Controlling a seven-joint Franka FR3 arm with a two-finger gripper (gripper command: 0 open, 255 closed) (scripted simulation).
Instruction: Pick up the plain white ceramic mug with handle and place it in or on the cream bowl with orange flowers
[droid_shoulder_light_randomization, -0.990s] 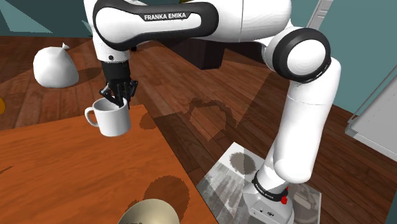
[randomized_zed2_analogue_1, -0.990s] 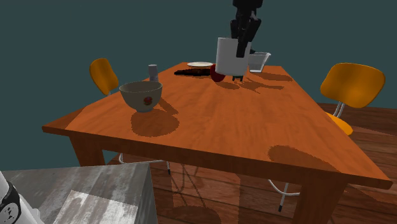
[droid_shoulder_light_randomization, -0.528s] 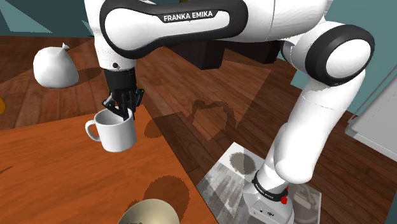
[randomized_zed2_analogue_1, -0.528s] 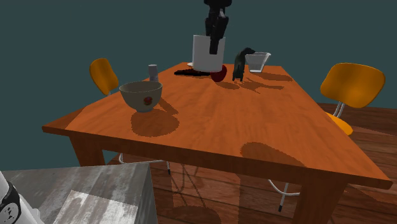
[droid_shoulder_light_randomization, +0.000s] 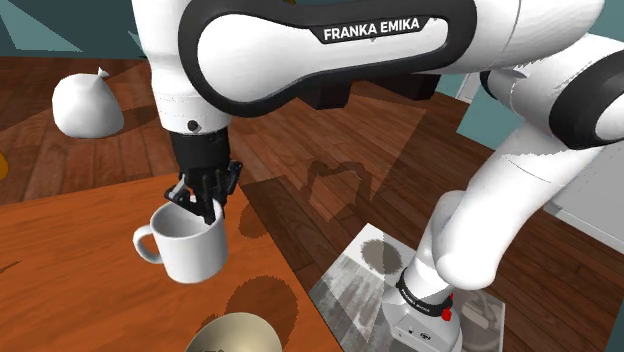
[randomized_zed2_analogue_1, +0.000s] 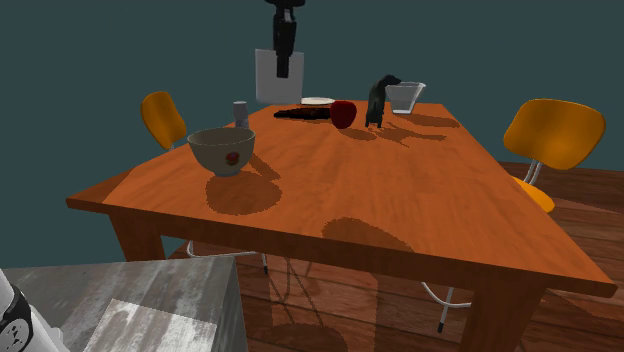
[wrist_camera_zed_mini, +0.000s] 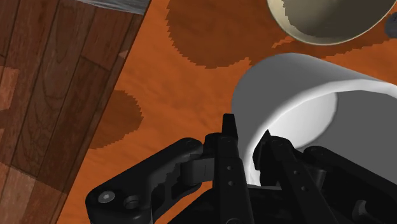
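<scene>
Hanging in the air above a reddish-brown wooden table (droid_shoulder_light_randomization: 70, 280), a plain white mug (droid_shoulder_light_randomization: 192, 248) was clamped by its rim in the robot's black gripper (droid_shoulder_light_randomization: 205, 205). In the wrist view one finger (wrist_camera_zed_mini: 228, 162) pressed the outside of the mug's wall and the other sat inside it. The mug stayed upright, its handle pointing toward the shoulder view's left, touching nothing but the fingers. A round shadow lay on the tabletop.

A cream bowl (randomized_zed2_analogue_1: 222, 150) with a red-orange mark on its side stood on the table near the corner closest to the robot's stand (droid_shoulder_light_randomization: 425, 315), apart from the mug and lower than it.

Toward the far end of the table in the second exterior view stood a small grey cylinder (randomized_zed2_analogue_1: 240, 111), a pale plate (randomized_zed2_analogue_1: 317, 101), a red round object (randomized_zed2_analogue_1: 343, 113), a dark figurine (randomized_zed2_analogue_1: 377, 100) and a pale container (randomized_zed2_analogue_1: 405, 96). Two orange chairs (randomized_zed2_analogue_1: 553, 135) flanked the table. A white sack (droid_shoulder_light_randomization: 88, 105) rested on the plank floor.
</scene>
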